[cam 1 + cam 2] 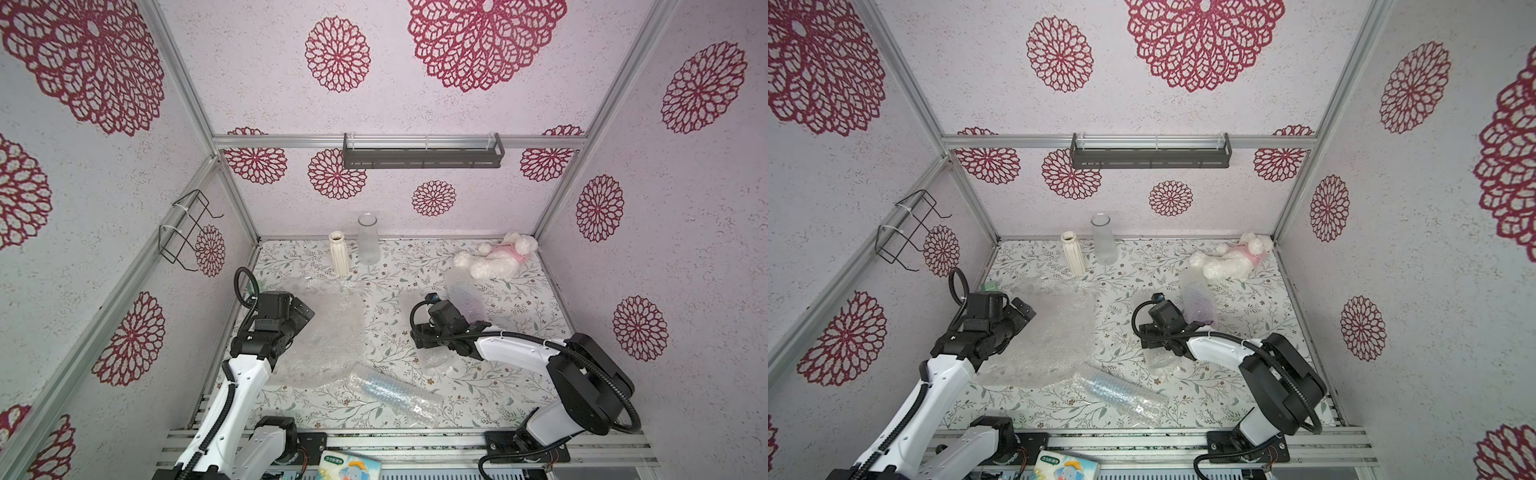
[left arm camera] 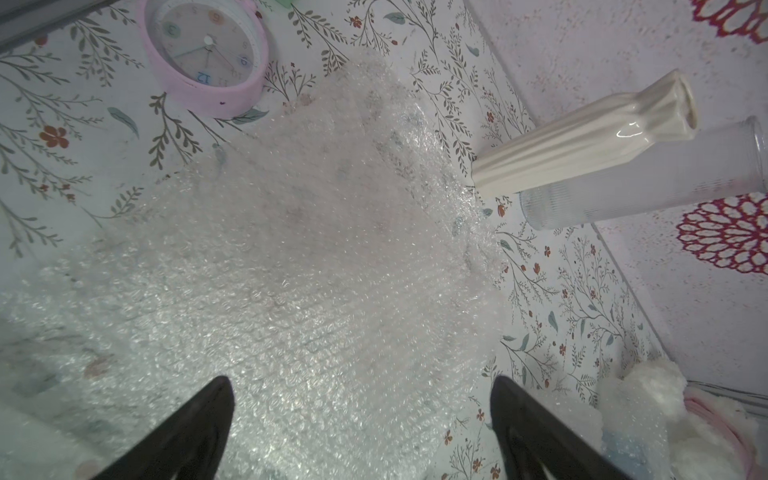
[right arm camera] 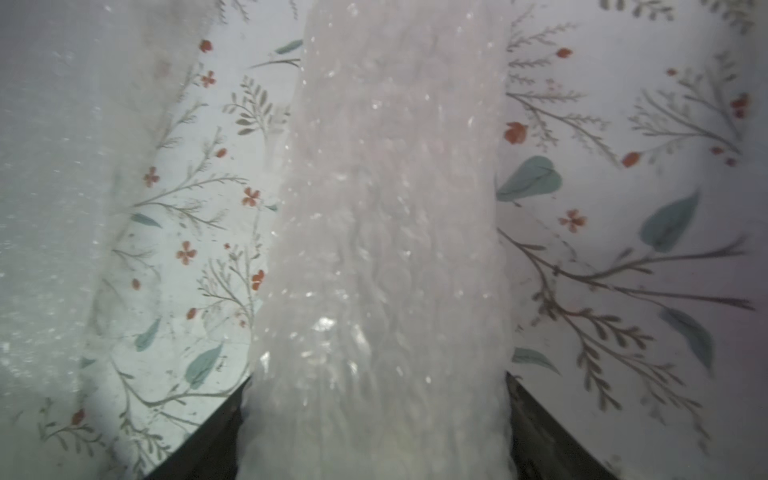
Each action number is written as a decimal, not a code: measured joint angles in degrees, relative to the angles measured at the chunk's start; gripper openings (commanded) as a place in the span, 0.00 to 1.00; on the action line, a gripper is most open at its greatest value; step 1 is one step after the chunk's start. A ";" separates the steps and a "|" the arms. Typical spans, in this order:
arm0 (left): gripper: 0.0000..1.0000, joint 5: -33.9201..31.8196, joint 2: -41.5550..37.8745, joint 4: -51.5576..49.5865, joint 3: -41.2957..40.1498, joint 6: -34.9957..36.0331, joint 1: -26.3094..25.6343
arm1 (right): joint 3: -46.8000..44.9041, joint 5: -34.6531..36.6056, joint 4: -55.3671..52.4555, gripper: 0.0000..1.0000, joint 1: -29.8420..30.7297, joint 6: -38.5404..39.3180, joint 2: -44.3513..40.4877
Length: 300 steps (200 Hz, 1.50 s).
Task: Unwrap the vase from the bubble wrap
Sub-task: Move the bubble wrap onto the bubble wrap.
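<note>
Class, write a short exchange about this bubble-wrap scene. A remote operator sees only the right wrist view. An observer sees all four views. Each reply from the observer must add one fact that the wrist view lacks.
Operator: Is the bundle between the fingers of my right hand the only wrapped one?
Observer: No. A second, bluish bundle lies near the front edge of the table.
Operator: Is the left hand free to help?
Observer: Yes. The left hand is open over a flat sheet and holds nothing.
</note>
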<state>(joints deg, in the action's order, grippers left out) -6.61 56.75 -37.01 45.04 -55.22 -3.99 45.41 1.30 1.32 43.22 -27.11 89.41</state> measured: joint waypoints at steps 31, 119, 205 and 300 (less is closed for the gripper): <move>1.00 2.64 2.14 1.14 0.00 1.66 -1.18 | -0.46 -6.23 6.95 0.83 0.74 -1.62 1.97; 1.00 5.42 16.13 8.24 4.13 4.70 -13.22 | -4.92 -3.48 5.97 0.98 -5.33 0.33 -8.37; 0.82 10.36 28.17 15.39 6.73 5.88 -17.64 | -5.70 2.97 0.70 0.81 -3.19 9.51 -19.08; 0.65 14.73 28.33 23.21 3.93 4.44 -19.28 | -12.85 0.57 6.69 0.77 -1.92 6.97 -21.16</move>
<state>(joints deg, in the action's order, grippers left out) 8.12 85.08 -13.80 48.97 -50.78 -23.27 32.56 1.87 8.01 41.30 -20.14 68.25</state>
